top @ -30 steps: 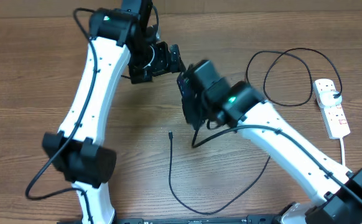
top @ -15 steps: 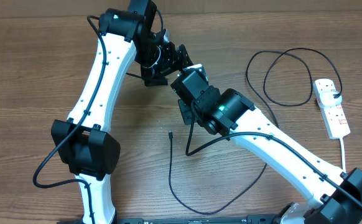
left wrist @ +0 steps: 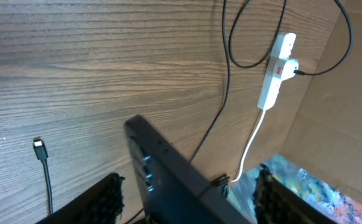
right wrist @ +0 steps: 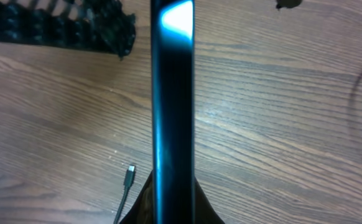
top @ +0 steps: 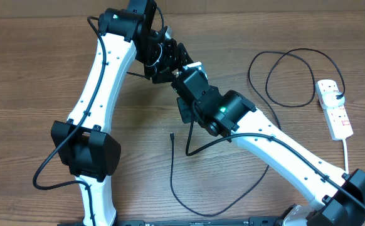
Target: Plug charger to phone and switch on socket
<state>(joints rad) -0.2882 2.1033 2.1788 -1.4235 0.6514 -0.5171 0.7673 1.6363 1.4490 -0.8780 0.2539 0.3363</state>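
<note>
Item: phone (right wrist: 173, 112) | held edge-on above mid-table (top: 32, 75); right claw (right wrist: 173, 210) clamped on it, left claw (left wrist: 193, 200) apart astride it | stiff, slick, probably fragile: grip flat faces | charger cable (top: 172, 164) limp, light: pinch behind tip | power strip (top: 334, 108) right.

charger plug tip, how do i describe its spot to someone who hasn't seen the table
Start at the wooden table, in the gap between the left arm and the right arm. The charger plug tip lies there on bare wood, near the lifted phone. It is the loose end of a thin black cable, plugged into nothing.
</note>
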